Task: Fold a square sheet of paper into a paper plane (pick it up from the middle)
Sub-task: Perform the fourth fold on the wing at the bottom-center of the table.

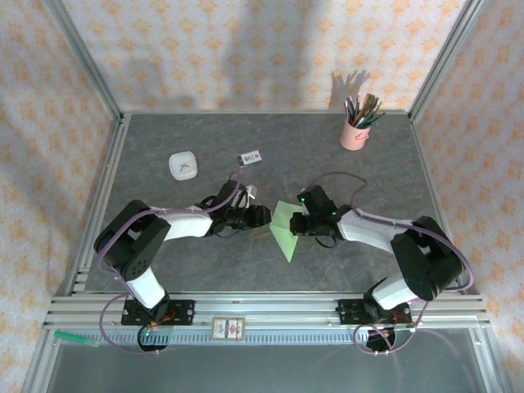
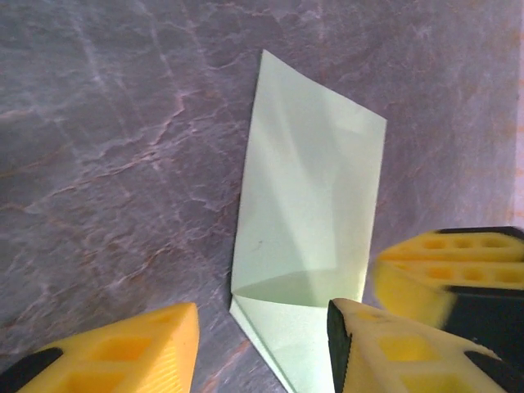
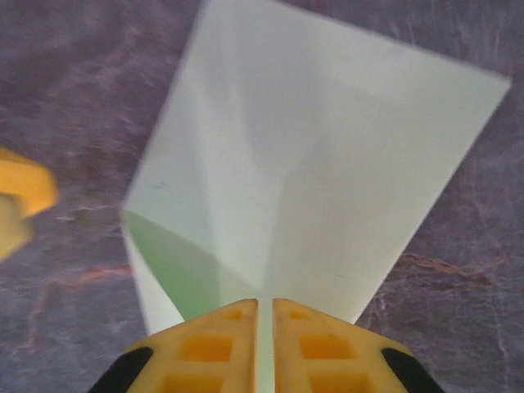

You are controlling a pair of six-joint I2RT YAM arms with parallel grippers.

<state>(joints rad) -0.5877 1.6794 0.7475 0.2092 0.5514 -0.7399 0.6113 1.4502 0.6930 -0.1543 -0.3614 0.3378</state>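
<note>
Though part-folded — green paper [image 3: 327,164] between closed right fingers [image 3: 213,348], left fingers [image 2: 123,352] apart

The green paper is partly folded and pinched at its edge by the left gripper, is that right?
No, the right gripper pinches the partly folded green paper at its edge; the right wrist view shows it.

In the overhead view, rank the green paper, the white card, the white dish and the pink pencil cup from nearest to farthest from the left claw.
From the left claw:
1. green paper, just to its right.
2. white card, farther back on the table.
3. white dish, back and to the left.
4. pink pencil cup, near the back right corner.
</note>
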